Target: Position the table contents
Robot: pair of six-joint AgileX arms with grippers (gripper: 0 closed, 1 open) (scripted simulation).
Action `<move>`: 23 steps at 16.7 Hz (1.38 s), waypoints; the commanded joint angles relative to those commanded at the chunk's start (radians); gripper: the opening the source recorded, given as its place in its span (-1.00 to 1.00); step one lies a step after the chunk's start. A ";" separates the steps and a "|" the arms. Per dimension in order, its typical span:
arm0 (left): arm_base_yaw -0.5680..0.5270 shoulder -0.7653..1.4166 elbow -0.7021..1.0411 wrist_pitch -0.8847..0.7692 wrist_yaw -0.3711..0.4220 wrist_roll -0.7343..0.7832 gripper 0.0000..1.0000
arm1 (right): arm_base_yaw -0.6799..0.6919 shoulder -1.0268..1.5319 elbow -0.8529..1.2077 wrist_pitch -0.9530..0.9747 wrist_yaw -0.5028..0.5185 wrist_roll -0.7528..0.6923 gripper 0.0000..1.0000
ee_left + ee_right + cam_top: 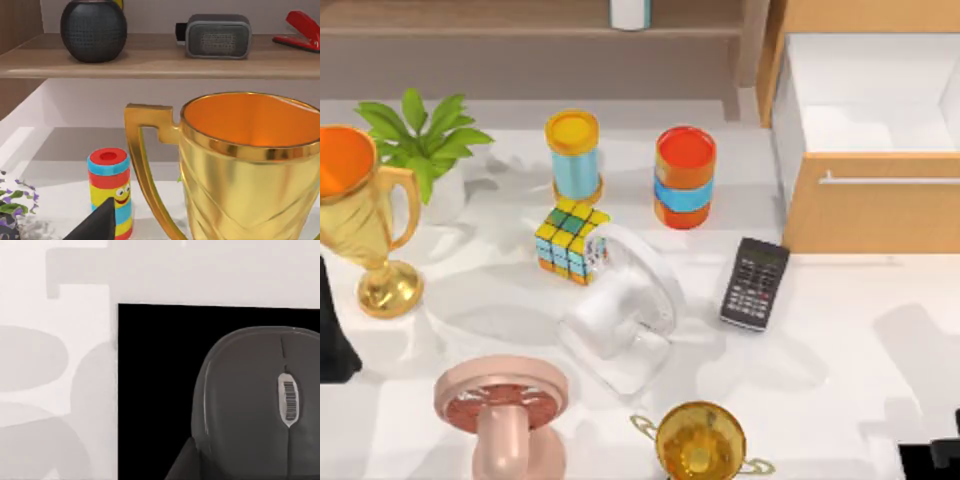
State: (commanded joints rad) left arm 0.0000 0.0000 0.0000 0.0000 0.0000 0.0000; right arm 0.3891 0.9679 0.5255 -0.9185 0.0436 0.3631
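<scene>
While the white table (840, 330) is lying crowded with cups, trophies and a calculator (755, 283), both AgileX arms are waiting at its edges, their grip impossible to tell, so the arranging is seemingly barely beginning.

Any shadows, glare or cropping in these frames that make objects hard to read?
Top view: soft grey shadows fall on the table; the white fan blends into it. Left wrist view: the gold trophy is cut off by the frame, with bright sheen. Right wrist view: the grey mouse on the black pad is cropped.
</scene>
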 joint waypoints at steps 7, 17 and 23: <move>0.000 0.000 0.000 0.000 0.000 0.000 1.00 | 0.002 -0.014 0.015 0.024 0.001 -0.002 -1.00; 0.000 0.000 0.000 0.000 0.000 0.000 1.00 | -0.001 0.039 -0.060 0.028 0.000 -0.001 -1.00; 0.000 0.000 0.000 0.000 0.000 0.000 1.00 | -0.001 0.057 -0.081 0.023 -0.001 -0.001 -1.00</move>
State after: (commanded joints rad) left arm 0.0000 0.0000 0.0000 0.0000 0.0000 0.0000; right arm 0.3878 1.0250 0.4443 -0.8956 0.0424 0.3624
